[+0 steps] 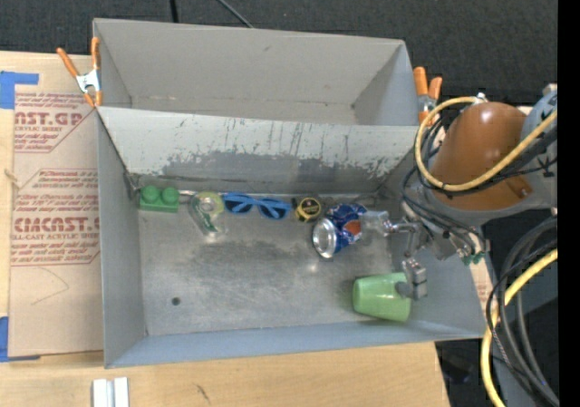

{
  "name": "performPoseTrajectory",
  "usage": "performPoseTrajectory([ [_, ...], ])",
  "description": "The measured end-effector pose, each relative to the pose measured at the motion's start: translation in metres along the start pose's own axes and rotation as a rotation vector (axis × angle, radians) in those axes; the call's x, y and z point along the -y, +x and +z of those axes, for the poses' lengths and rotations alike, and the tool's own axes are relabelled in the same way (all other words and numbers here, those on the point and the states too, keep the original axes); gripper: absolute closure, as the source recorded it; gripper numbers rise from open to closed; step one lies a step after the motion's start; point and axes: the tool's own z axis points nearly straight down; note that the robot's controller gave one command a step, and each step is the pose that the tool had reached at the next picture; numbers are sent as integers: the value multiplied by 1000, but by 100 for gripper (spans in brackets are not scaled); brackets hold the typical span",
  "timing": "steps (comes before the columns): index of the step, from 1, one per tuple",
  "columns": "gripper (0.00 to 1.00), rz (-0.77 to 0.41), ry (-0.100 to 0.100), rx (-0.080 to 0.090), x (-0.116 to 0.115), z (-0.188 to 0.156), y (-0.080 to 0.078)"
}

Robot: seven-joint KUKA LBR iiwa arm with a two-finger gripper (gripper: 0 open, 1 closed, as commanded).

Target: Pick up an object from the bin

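Note:
My gripper [405, 254] is at the bin's right side, low over the floor, and it looks open. One fingertip [417, 282] touches or nearly touches the right end of a green cup [381, 296] lying on its side near the front right. The other finger [391, 226] is just right of a crushed blue and silver can [336, 228]. Between the fingers I see only bare bin floor.
Along the back wall's foot lie a small black and yellow round thing [309, 208], blue sunglasses [256, 207], a clear plastic piece [207, 212] and a green toy brick [159, 198]. The arm with its orange dome and yellow cables hangs over the right rim.

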Motion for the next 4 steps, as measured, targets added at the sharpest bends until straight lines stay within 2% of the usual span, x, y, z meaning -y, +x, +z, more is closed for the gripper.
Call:
performPoseTrajectory([
  [1,0,120,3,-5,-8,41,21],
  [2,100,118,16,18,-5,35,14],
  [3,100,124,-3,-1,-12,44,19],
  [4,0,123,0,-1,-12,44,19],
])
